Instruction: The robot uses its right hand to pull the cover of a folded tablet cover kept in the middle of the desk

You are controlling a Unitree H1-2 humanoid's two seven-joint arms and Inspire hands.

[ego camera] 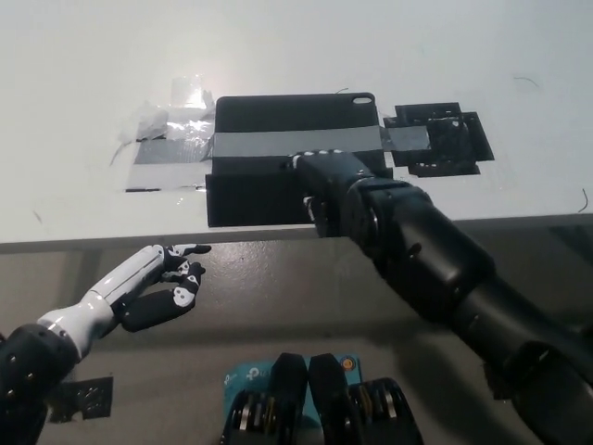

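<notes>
The folded black tablet cover point(269, 116) lies flat in the middle of the white desk point(389, 46), close to the front edge. A grey tape strip point(269, 144) runs across it. My black right hand point(326, 181) rests on the cover's front half, right of its middle, and the forearm comes in from the lower right. The arm hides part of the cover's front right corner. My white left hand point(157, 289) rests open below the desk edge at lower left and holds nothing.
Crumpled clear tape point(171, 120) is stuck to the desk left of the cover. Black tape patches point(445, 139) sit to its right. The desk's front edge point(111, 243) runs across the picture just below the cover.
</notes>
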